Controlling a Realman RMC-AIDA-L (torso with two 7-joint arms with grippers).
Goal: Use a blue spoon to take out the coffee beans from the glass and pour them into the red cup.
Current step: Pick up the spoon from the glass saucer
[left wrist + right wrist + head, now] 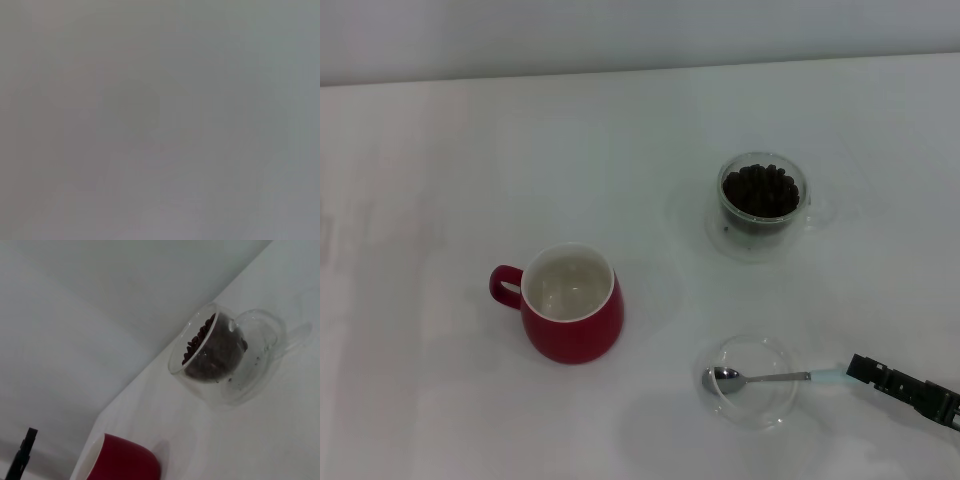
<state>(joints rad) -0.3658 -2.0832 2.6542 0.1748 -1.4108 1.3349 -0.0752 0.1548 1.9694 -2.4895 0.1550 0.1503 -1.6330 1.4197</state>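
On the white surface (440,150), the blue spoon (765,378) rests across a glass dish (752,381); the right claw (860,368) touches its handle, grip unclear.

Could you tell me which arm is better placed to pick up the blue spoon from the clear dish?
The right. In the head view the right gripper is already at the tip of the blue spoon, whose pale handle points toward it across the shallow glass dish. The left arm is not visible there.
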